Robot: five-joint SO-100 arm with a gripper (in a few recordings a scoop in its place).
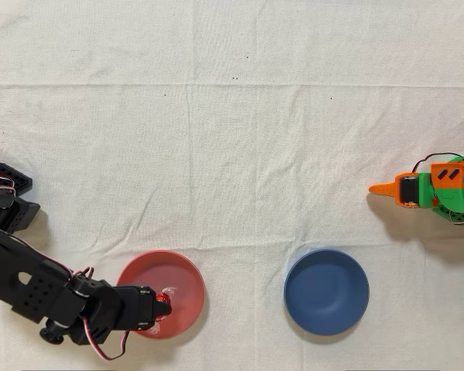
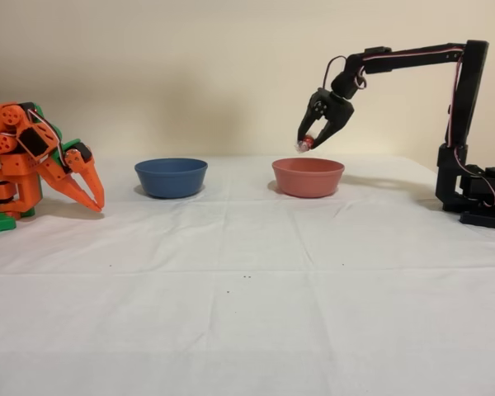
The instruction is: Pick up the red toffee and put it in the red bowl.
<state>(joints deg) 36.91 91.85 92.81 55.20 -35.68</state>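
Note:
The red toffee [image 2: 306, 143] is between the fingertips of my black gripper [image 2: 309, 142], hanging a little above the red bowl [image 2: 308, 176]. From overhead the toffee [image 1: 165, 297] shows as a small red spot at the gripper tip [image 1: 164, 303], over the middle of the salmon-red bowl [image 1: 182, 287]. My gripper is opening around the candy. The black arm reaches in from the lower left of the overhead view and hides part of the bowl's left rim.
A blue bowl [image 1: 326, 291] of the same size sits to the right of the red one in the overhead view, and to its left [image 2: 171, 176] in the fixed view. The idle orange arm [image 1: 433, 189] rests at the far side. White cloth covers the table.

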